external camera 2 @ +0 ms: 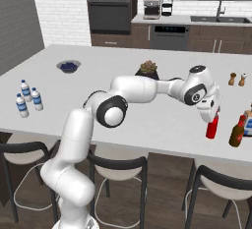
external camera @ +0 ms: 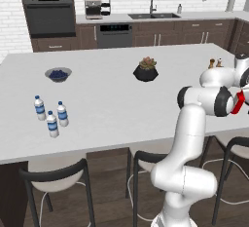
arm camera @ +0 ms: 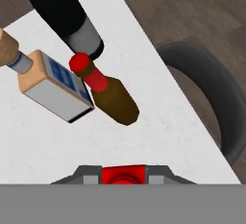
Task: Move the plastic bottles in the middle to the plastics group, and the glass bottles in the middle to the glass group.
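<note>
My gripper (external camera 2: 212,116) hangs over the counter's near right edge, shut on the cap of the red bottle (external camera 2: 211,128). In the hand view that red cap (arm camera: 123,175) sits between the fingertips (arm camera: 89,177). The red bottle (external camera: 238,102) also peeks out behind my forearm. A dark brown bottle (external camera 2: 236,133) (arm camera: 114,99) with a red neck and cap stands just to the right. The glass group (external camera 2: 237,79) (external camera: 214,63), the brown, tan and black bottles, is at the near right. The plastics group (external camera: 51,116) (external camera 2: 27,101), three water bottles, stands at the near left. The loose water bottle is out of view.
A tan square-sided bottle (arm camera: 55,86) (external camera 2: 248,124) with a blue label stands beside the brown one, and a tall black bottle (arm camera: 62,11) behind them. A potted plant (external camera: 146,69) and a blueberry bowl (external camera: 58,74) sit mid-counter. Stools (external camera 2: 216,179) line the near edge.
</note>
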Controlling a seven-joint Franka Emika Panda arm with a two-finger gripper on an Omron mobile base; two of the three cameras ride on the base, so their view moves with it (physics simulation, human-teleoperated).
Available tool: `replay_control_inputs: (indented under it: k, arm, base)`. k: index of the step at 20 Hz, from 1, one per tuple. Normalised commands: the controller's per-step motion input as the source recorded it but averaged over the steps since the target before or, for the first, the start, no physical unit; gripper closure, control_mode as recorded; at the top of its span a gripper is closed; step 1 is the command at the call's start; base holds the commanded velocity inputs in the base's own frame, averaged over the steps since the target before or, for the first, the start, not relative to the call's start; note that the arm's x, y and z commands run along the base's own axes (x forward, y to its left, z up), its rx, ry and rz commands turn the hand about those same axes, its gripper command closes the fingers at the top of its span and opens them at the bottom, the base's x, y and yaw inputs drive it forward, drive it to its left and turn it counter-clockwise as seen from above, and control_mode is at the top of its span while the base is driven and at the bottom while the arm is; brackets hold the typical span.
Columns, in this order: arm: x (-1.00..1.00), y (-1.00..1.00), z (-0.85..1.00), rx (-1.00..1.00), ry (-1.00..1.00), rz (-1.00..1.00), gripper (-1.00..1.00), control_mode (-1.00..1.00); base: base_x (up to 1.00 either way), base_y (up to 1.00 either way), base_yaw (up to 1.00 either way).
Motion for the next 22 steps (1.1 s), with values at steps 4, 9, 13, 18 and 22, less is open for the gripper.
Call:
replay_control_inputs:
  k: [4, 9, 13, 18, 22]
  arm:
    - [0.05, -0.03, 0.00, 0.00, 0.00, 0.00, 1.00, -1.00]
    - [0.11, -0.02, 0.00, -0.01, 0.00, 0.00, 1.00, -1.00]
    - [0.14, -0.07, 0.01, -0.03, 0.00, 0.00, 1.00, -1.00]
    - [0.05, -0.01, 0.04, -0.02, 0.00, 0.00, 1.00, -1.00]
    - [0.00, 0.00, -0.02, 0.00, 0.04, 0.00, 1.00, -1.00]
  base:
    - [0.00, 0.00, 0.00]
    - [0.00, 0.00, 0.00]
    - [0.00, 0.00, 0.00]
    - [0.00, 0.00, 0.00]
    - [0.00, 0.00, 0.00]
